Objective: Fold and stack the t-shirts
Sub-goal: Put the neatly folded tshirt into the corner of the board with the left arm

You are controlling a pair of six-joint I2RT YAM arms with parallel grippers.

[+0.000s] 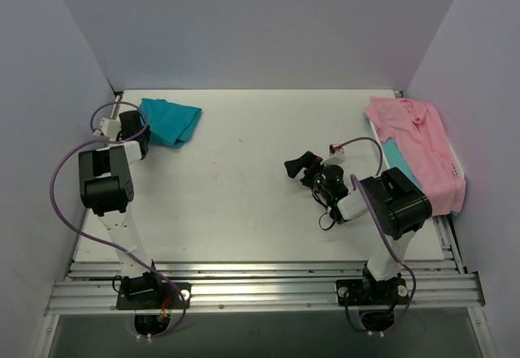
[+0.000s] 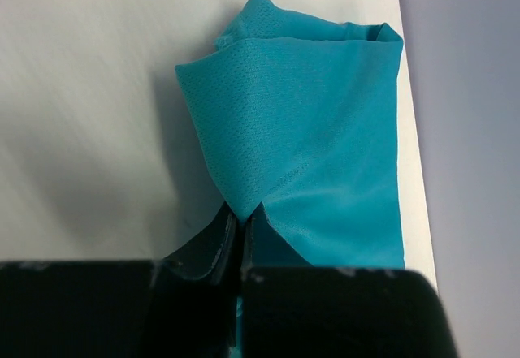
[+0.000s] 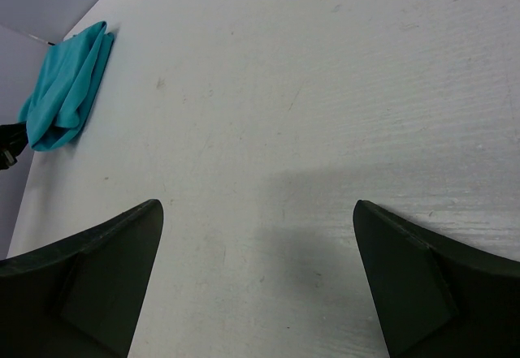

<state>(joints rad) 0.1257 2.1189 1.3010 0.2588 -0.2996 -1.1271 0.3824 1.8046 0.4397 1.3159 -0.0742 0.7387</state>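
Note:
A folded teal t-shirt (image 1: pixel 172 119) (image 2: pixel 309 147) lies at the table's far left corner. My left gripper (image 2: pixel 242 217) (image 1: pixel 143 129) is shut on the near corner of its top layer, and the fabric rises in a peak from the jaws. A light pink collared t-shirt (image 1: pixel 418 148) lies spread at the right edge, with another teal t-shirt (image 1: pixel 396 160) showing under it. My right gripper (image 1: pixel 297 166) (image 3: pixel 258 212) hovers open over bare table near the middle, holding nothing. The right wrist view shows the teal t-shirt (image 3: pixel 65 90) far off at upper left.
Walls close in the white table (image 1: pixel 260 179) at the back, left and right. An aluminium rail (image 1: pixel 260 281) runs along the near edge with both arm bases on it. A purple cable (image 1: pixel 61 179) loops beside the left arm.

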